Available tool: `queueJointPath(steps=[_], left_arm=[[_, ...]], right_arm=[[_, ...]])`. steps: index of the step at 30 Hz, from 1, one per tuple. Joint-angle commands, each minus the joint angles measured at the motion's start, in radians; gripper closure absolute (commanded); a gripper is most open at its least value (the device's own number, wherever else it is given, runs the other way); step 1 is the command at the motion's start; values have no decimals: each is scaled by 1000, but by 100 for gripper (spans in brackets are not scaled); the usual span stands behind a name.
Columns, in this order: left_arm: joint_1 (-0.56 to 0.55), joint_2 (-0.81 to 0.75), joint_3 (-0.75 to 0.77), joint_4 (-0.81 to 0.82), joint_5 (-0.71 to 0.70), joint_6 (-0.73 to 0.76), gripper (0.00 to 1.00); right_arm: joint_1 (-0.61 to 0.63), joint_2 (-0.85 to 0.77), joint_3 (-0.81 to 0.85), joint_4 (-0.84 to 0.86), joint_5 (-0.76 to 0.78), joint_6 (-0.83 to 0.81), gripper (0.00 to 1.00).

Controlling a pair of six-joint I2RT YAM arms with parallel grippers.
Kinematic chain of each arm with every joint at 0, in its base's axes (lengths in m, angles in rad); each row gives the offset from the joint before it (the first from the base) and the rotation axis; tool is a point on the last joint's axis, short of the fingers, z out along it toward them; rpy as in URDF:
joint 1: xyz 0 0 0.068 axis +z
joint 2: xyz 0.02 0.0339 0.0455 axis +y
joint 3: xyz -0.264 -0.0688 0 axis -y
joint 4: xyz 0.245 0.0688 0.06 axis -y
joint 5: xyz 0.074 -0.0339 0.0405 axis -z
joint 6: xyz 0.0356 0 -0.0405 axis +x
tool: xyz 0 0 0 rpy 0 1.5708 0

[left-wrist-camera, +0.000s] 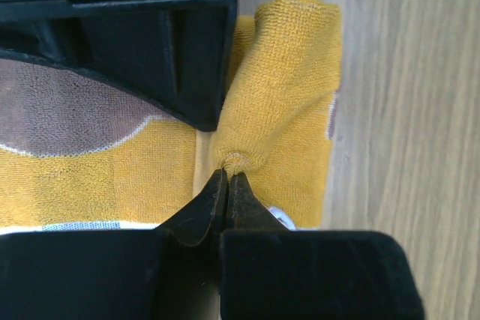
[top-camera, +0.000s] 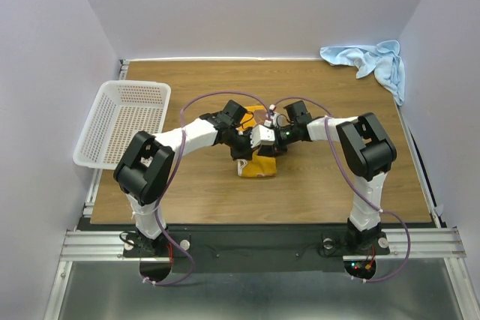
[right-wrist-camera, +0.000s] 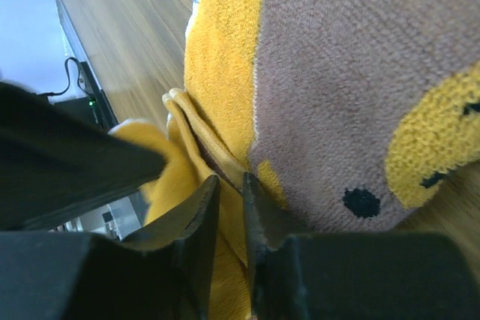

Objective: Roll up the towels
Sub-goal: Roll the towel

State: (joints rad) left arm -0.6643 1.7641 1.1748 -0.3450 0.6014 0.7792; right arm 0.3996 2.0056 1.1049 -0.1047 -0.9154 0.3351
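Observation:
The mustard-yellow towel [top-camera: 257,165] with brown print lies mid-table, mostly hidden under both grippers in the top view. My left gripper [top-camera: 245,144] is shut, pinching a small pucker of the yellow towel [left-wrist-camera: 285,103] at its tips [left-wrist-camera: 227,175]. My right gripper [top-camera: 271,138] is slightly open around a folded yellow edge of the same towel [right-wrist-camera: 225,58], its tips [right-wrist-camera: 230,182] beside the brown printed patch. The light blue towel [top-camera: 369,62] lies crumpled at the table's far right corner, away from both grippers.
A white perforated basket [top-camera: 124,121] sits at the table's left edge, partly overhanging it. Both arms meet over the table's middle. Purple walls enclose the back and sides.

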Motion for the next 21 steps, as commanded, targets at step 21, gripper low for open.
queueJointPath(steps=[21], left_arm=[[31, 63, 36, 55, 23, -12, 98]], right_arm=[[-36, -188, 50, -207, 23, -176, 39]])
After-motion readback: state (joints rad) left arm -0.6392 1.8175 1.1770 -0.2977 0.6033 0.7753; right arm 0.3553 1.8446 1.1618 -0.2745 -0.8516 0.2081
